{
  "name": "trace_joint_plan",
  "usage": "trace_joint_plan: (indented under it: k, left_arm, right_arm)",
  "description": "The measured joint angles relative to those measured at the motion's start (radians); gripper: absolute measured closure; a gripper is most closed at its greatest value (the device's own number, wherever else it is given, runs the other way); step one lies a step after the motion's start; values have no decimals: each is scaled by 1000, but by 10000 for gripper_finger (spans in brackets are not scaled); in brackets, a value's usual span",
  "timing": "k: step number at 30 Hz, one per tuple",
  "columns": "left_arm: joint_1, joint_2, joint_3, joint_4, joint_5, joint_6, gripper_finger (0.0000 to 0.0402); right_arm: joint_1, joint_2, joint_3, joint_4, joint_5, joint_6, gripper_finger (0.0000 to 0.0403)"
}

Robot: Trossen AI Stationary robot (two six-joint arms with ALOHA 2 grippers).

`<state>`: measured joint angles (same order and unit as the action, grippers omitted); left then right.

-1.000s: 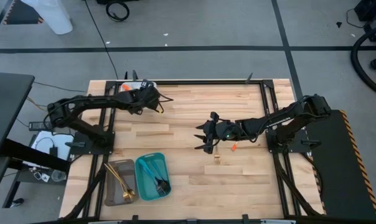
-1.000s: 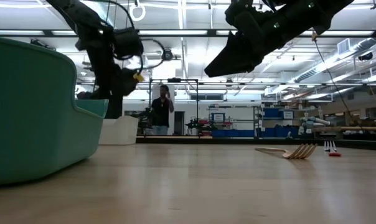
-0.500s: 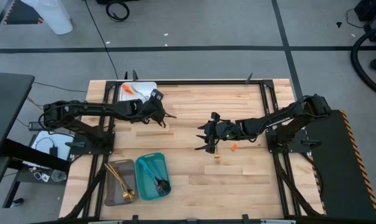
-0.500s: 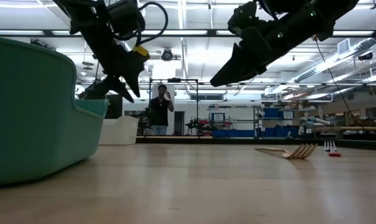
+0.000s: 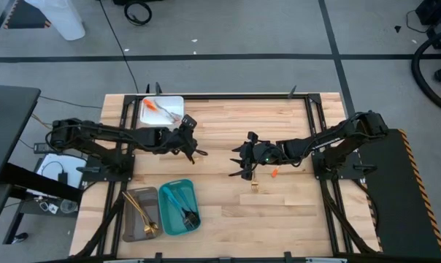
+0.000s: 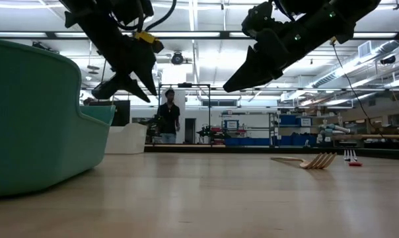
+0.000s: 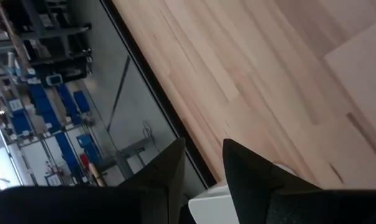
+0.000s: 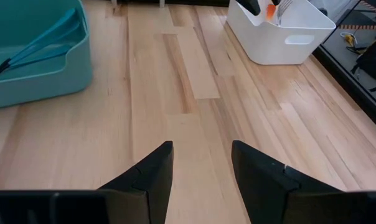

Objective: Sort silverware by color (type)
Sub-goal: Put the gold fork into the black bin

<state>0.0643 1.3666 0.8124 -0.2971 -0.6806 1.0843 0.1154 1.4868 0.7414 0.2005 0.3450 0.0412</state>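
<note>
A gold fork lies flat on the wood near the table's middle, also visible in the low view as the gold fork. A small orange piece lies just beyond it. My right gripper hovers open above the table, left of both, touching nothing. My left gripper is open too, above bare wood between the white tray and the table's middle. Orange silverware lies in the white tray, teal silverware in the teal tray and gold silverware in the grey tray.
The grey tray and teal tray sit side by side at the near left edge. The white tray stands at the far left. A black frame rail runs along the table's right side. Bare wood spans the middle. A person stands far behind.
My left gripper has moved from over the white tray toward the near edge and slightly right, ending above bare wood close to the table's middle; the white tray with its orange silverware now shows uncovered. My right gripper has stayed about where it was.
</note>
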Motion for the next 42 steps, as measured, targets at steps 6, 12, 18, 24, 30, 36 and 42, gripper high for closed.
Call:
trace_joint_plan:
  k: [6, 12, 18, 24, 30, 36, 42]
  left_arm:
    - [-42, 0, 0, 35, -14, -31, 285]
    - [-87, 0, 0, 85, -19, -80, 285]
    - [-130, 0, 0, 162, -20, -186, 285]
    - [-165, 0, 0, 241, -18, -342, 285]
    - [-176, 0, 0, 259, -19, -557, 285]
    - [-176, 0, 0, 257, -18, -765, 285]
    - [-179, 1, 0, 256, 1, -947, 285]
  right_arm:
    - [0, 0, 0, 0, -1, 0, 229]
    - [0, 0, 0, 0, -3, 0, 229]
    - [0, 0, 0, 0, -7, 7, 229]
    - [0, 0, 0, 0, -7, 7, 229]
    - [0, 0, 0, 0, -8, 7, 229]
    - [0, 0, 0, 0, -8, 7, 229]
    - [0, 0, 0, 0, -8, 7, 229]
